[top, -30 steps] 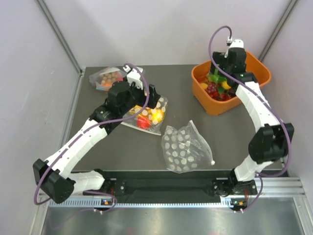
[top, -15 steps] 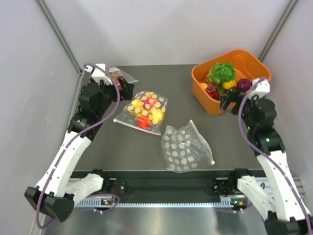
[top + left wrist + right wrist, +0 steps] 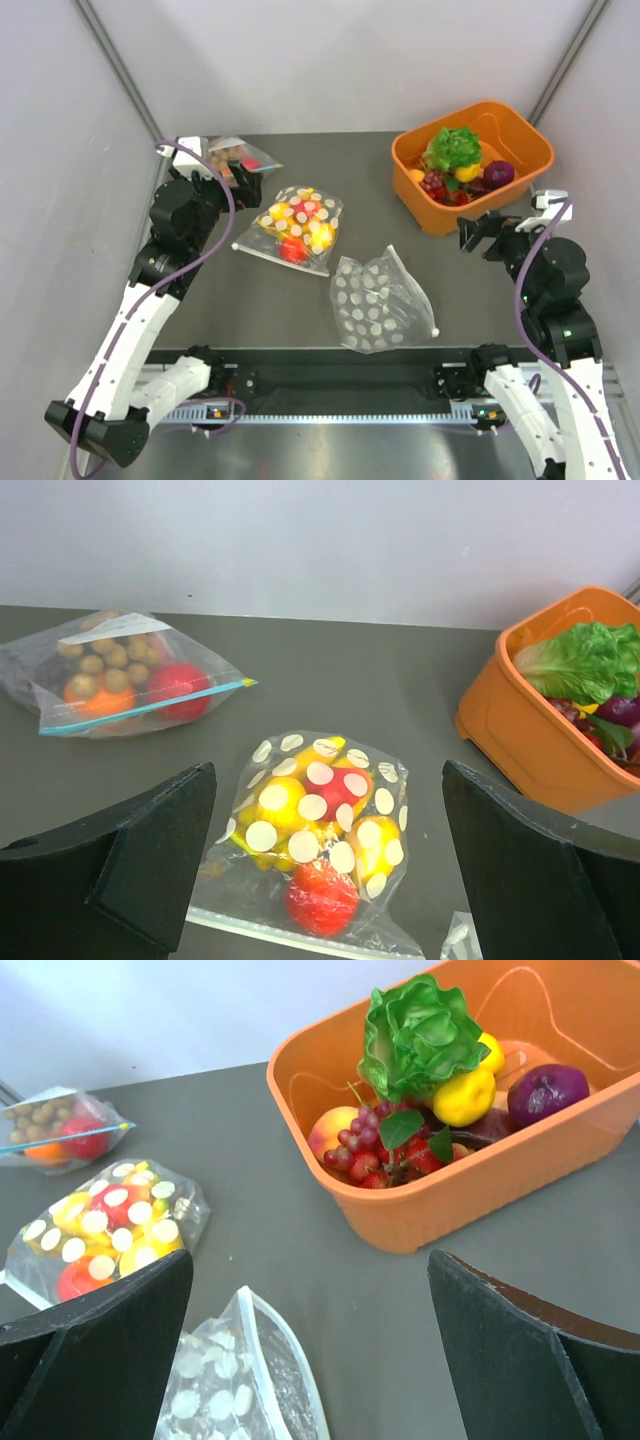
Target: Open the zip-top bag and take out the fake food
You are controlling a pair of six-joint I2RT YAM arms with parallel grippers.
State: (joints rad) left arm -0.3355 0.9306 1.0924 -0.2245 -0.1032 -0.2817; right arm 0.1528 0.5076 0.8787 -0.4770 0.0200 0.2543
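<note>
The zip-top bag point(image 3: 378, 300) lies empty at the table's front centre, dotted with white, its mouth open; it also shows in the right wrist view point(image 3: 225, 1395). The fake food sits in the orange bin point(image 3: 430, 215): green lettuce point(image 3: 455, 148) and a purple onion point(image 3: 498, 173), also seen in the right wrist view as lettuce point(image 3: 415, 1035) and onion point(image 3: 545, 1090). My right gripper point(image 3: 480, 235) is open and empty, hovering right of the bag and in front of the bin. My left gripper point(image 3: 243, 183) is open and empty at the back left.
A dotted bag with yellow and red pieces point(image 3: 298, 225) lies left of centre, below my left gripper point(image 3: 325, 880). A plain clear bag with brown balls point(image 3: 232, 155) lies at the back left corner. The bin also holds grapes, lemons and strawberries.
My right arm has pulled back from over the bin to the right front. My left arm has pulled back from over the yellow-and-red bag to the back left. The bags have not moved.
</note>
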